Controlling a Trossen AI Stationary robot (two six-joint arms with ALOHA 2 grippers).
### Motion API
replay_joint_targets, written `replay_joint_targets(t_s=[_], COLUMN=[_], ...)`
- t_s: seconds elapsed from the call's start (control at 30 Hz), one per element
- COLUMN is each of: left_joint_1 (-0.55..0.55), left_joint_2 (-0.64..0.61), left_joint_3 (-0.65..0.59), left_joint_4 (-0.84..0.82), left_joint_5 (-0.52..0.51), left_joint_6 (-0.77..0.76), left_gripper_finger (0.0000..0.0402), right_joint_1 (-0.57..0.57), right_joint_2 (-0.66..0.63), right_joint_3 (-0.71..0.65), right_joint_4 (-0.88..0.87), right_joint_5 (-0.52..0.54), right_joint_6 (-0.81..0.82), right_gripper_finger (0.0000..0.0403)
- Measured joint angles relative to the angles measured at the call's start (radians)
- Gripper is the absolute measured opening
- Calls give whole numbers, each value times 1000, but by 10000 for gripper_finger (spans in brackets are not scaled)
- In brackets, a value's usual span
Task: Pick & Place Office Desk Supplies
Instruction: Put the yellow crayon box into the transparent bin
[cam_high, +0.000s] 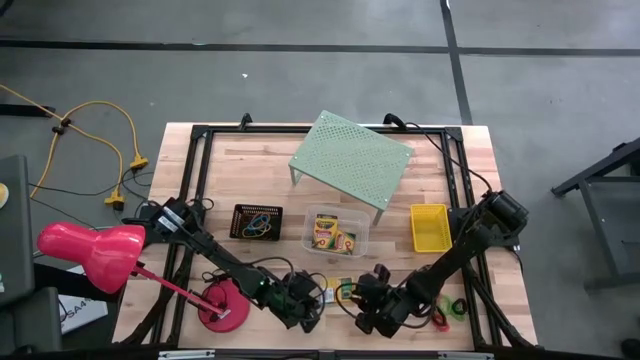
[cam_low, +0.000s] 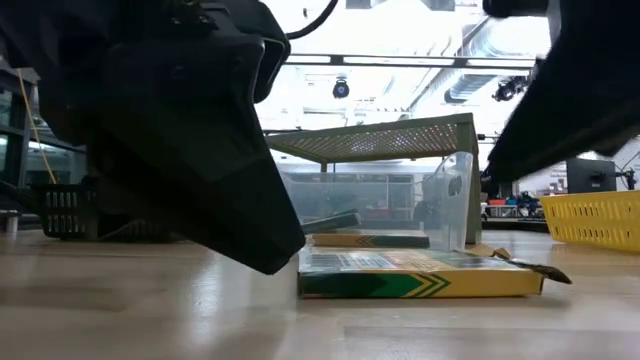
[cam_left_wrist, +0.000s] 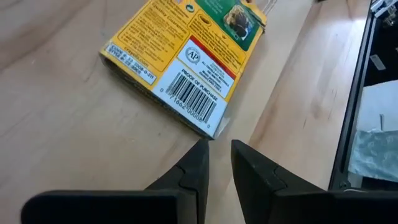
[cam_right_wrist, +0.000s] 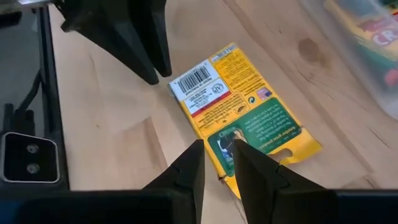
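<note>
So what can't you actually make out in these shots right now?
- Flat yellow-and-green card box near the table's front edge: one end is cut off by the left wrist view's edge.
- Small black mesh tray: its coloured contents are too small in the high view to identify.
- Clear plastic tub: in the low view the dark left arm hides its left side.

Both arms are dark, almost black, built of slim straight links joined by bulkier rounded housings. The left claw (cam_left_wrist: 217, 163) ends in two matte black fingers (cam_left_wrist: 194, 167), each a flat wedge tapering to a narrow tip, stepped near the base and set on a wide black block. The right claw (cam_right_wrist: 217, 163) has the same pair of tapered black fingers (cam_right_wrist: 255, 171). Thin dark cables seem to trail along the arms, though that is hard to make out from above.
</note>
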Motion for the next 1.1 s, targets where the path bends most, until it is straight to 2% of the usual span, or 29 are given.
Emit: replay_joint_targets(t_s=[0.13,0.27,0.33,0.43,0.6,0.73,0.93,1.1], left_joint_1=[0,-4,-7,-5,25,41,52,72], left_joint_2=[-15,-55,-69,-79,-79,-79,-79,-79], left_joint_3=[0,0,0,0,0,0,0,0], left_joint_4=[-12,-21,-20,-23,-67,-138,-147,-145], left_joint_5=[12,38,38,42,127,160,219,224], left_joint_6=[78,270,297,223,68,3,-58,-102], left_gripper_finger=[63,63,63,63,64,75,126,175], right_joint_1=[0,0,-2,-2,-8,-8,-7,-6], right_joint_2=[32,40,39,39,38,38,38,38], right_joint_3=[0,-1,0,0,0,0,0,0], right_joint_4=[18,21,31,59,71,70,70,70], right_joint_5=[-16,-26,-16,-7,-6,-4,-3,-3], right_joint_6=[0,0,-2,-18,-30,-37,-63,-84], right_gripper_finger=[73,73,73,73,73,73,73,73])
